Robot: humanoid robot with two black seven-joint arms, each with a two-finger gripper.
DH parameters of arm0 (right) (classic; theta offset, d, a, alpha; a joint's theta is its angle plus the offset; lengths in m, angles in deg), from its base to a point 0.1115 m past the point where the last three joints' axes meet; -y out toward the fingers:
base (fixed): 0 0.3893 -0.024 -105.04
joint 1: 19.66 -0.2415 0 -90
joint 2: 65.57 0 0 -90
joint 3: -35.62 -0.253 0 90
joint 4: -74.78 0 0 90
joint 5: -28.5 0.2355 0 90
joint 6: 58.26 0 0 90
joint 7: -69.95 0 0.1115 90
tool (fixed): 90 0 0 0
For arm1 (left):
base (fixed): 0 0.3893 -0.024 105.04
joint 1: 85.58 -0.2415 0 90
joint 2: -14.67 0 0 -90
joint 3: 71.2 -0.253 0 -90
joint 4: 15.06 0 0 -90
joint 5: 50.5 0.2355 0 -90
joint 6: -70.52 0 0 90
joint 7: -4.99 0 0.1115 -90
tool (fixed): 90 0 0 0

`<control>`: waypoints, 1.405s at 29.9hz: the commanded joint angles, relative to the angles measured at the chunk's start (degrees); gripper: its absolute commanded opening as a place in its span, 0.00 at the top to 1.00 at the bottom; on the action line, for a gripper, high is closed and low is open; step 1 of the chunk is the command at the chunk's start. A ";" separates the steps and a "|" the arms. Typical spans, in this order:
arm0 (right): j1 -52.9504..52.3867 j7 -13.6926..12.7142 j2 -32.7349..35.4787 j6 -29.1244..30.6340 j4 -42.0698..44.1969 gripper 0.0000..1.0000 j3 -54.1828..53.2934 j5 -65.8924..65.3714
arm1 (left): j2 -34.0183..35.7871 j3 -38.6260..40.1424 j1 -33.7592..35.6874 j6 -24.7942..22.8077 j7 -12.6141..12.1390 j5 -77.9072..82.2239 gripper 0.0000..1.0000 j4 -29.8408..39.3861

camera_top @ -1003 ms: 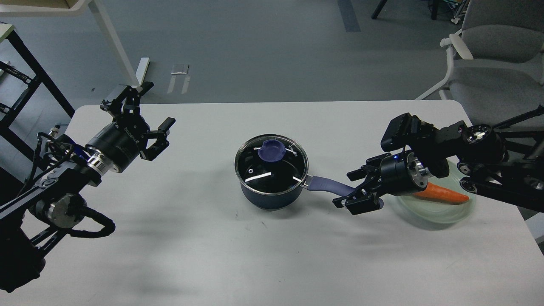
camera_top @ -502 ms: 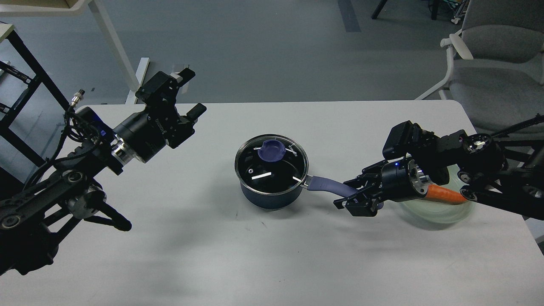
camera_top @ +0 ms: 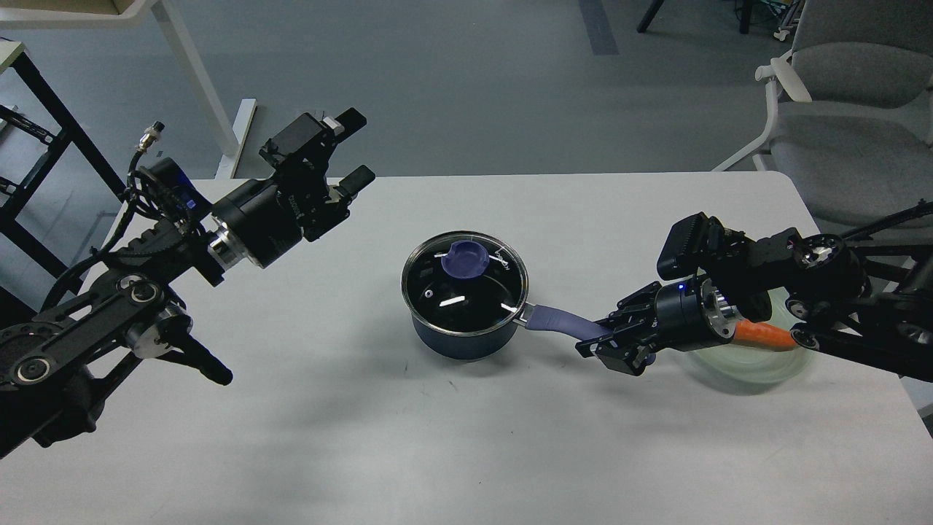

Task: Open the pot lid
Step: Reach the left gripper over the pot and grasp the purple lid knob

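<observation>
A dark blue pot (camera_top: 461,335) stands mid-table with a glass lid (camera_top: 444,292) on it. The lid has a purple knob (camera_top: 466,259). The pot's purple handle (camera_top: 561,321) points right. My right gripper (camera_top: 611,337) is shut on the end of the handle. My left gripper (camera_top: 353,149) is open and empty, raised above the table to the upper left of the pot, well apart from the lid.
A pale green plate (camera_top: 758,361) with a carrot (camera_top: 762,335) on it lies at the right, partly behind my right arm. A grey chair (camera_top: 853,87) stands beyond the table's far right corner. A white table leg (camera_top: 193,65) stands at the far left.
My left gripper has swung up and to the right, toward the pot. My right gripper has closed on the pot's handle. The pot has stayed in place.
</observation>
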 commanded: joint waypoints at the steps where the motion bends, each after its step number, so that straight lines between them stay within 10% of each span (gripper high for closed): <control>1: 0.00 -0.01 0.27 0.00 0.00 0.67 0.00 0.07 | -0.06 -1.52 1.98 0.01 0.27 6.16 0.01 0.20; 13: 0.00 -0.01 0.18 -0.01 0.00 0.66 -0.09 0.16 | -5.32 -20.40 20.00 7.46 7.56 53.17 0.01 -3.91; 22: 0.08 -0.01 0.44 0.08 0.00 0.66 -0.09 0.16 | -14.02 -33.86 28.88 18.46 7.56 62.44 0.01 -19.56; 42: 0.00 -0.01 0.53 -0.01 0.00 0.66 -0.09 0.24 | -16.14 -37.03 25.90 19.26 7.56 63.05 0.01 -25.72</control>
